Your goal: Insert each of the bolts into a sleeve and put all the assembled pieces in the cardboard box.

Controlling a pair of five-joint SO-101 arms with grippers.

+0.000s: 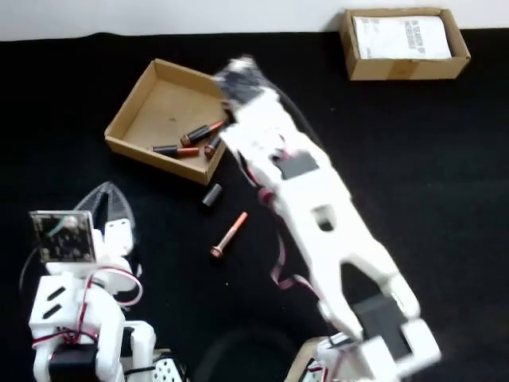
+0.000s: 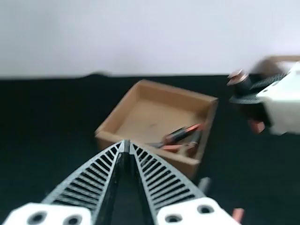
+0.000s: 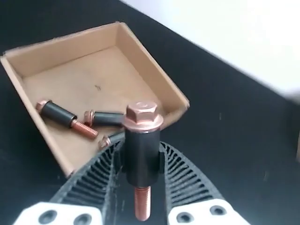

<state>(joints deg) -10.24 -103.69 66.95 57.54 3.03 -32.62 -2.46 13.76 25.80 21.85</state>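
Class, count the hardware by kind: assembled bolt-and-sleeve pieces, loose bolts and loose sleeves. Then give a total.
Assembled pieces: 4 (three in the cardboard box, one in the right gripper)
Loose bolts: 1
Loose sleeves: 1
Total: 6

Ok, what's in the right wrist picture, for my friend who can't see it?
The right gripper holds a copper bolt upright in its black sleeve. Beyond it sits an open cardboard box with three finished pieces lying inside.

Copper bolt (image 3: 144, 116), black sleeve (image 3: 140, 159), tan box (image 3: 151, 71)
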